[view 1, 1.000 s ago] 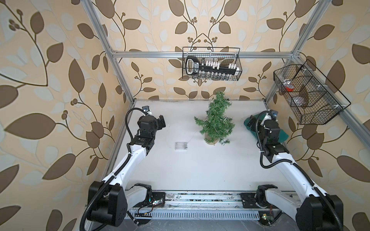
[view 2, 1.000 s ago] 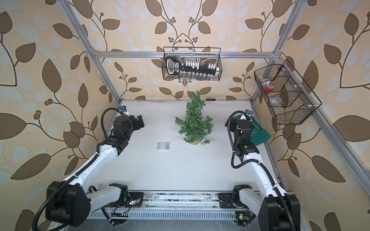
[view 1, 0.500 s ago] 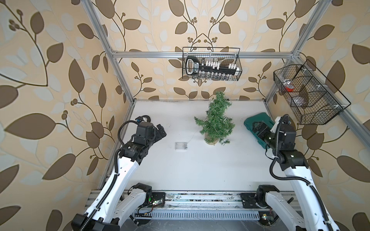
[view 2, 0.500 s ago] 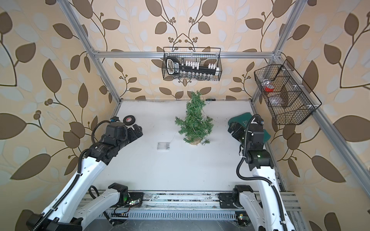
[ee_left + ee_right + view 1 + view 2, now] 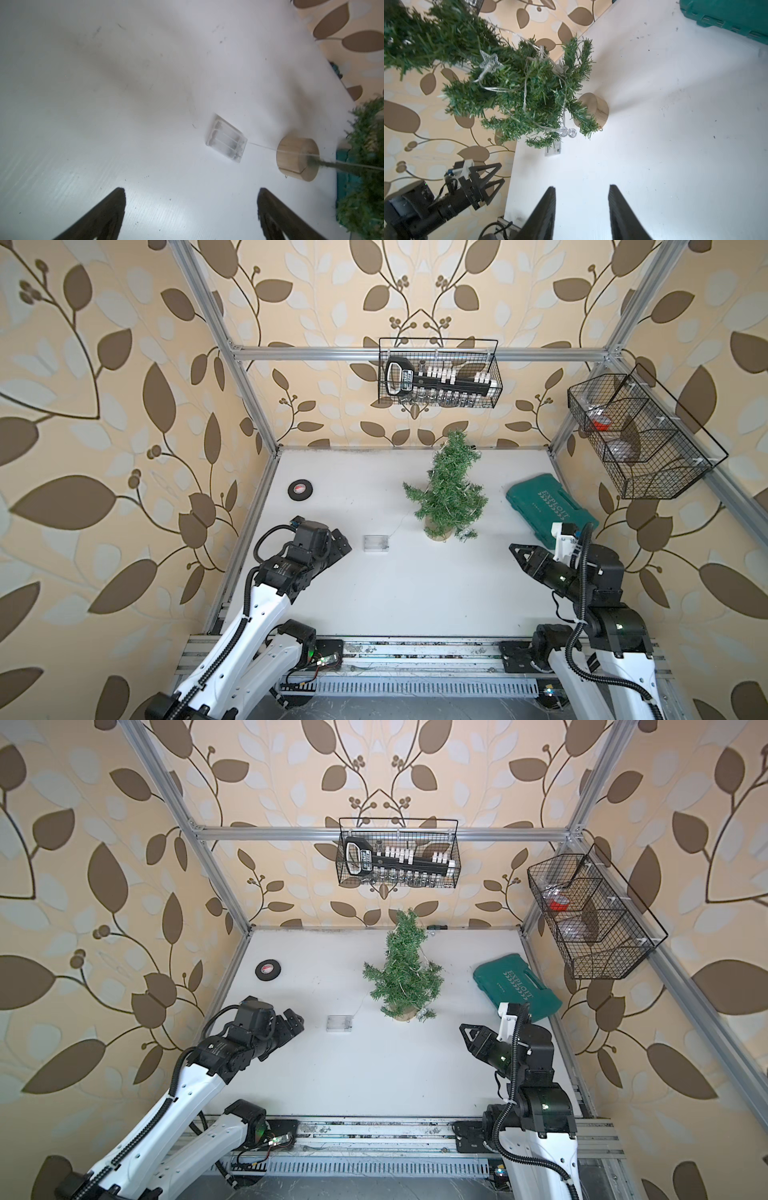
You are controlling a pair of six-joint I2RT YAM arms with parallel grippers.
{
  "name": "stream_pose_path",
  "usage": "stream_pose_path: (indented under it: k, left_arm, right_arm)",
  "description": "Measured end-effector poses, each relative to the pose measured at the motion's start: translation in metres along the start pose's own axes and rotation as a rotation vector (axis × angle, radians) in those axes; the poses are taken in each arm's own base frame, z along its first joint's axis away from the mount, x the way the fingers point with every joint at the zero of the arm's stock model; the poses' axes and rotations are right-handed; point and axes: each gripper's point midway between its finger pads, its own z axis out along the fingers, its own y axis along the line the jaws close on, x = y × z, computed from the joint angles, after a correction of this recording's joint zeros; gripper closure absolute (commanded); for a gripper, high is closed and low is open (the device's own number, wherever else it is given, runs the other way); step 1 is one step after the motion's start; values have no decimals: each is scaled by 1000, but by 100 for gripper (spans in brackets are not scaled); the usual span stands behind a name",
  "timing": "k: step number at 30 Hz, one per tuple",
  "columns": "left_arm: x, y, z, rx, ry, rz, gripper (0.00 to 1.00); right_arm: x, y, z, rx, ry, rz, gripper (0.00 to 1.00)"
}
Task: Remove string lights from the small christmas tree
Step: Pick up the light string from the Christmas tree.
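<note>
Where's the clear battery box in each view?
Top view: battery box, lying near the tree's wooden base.
Top view: same spot.
Left wrist: ahead of the open left tool, wired to the base.
Right wrist: box partly behind low branches.
Shared landmark: the wooden base.

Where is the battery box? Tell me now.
In both top views the battery box lies flat on the white table, between the left gripper and the tree's wooden base, with a thin wire running to the tree.

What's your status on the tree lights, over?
Left gripper open, empty; right gripper jaws apart, empty. Lights wound on tree, battery box on table, nearer left gripper. Tape and case well off to the sides.
</note>
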Motion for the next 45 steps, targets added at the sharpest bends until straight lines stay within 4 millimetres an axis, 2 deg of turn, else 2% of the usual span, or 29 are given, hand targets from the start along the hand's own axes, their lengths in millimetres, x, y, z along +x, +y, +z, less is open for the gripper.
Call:
stream_pose_path:
  k: [4,7,12,21,24,31,39,45]
  left_arm:
    - [32,-3,9,0,53,125,1]
    - [44,2,15,-31,82,168,1]
    - [47,2,25,-58,96,206,1]
    - [40,-10,27,-15,68,241,1]
    - [38,-14,26,-12,66,248,1]
    - [38,-21,30,-18,86,270,1]
    - [39,-22,31,-13,91,269,1]
    - [38,-23,31,-9,89,268,2]
  right_arm:
    - [8,-1,8,-36,35,6,66]
    - [12,-3,17,-57,55,16,67]
    - [20,-3,37,-77,115,-2,65]
    - [59,27,76,-86,223,-227,65]
    - [68,30,88,-56,226,-294,66]
    - [41,32,93,-3,91,-343,67]
    - [18,38,102,18,31,-360,66]
    - [13,40,111,26,33,-372,66]
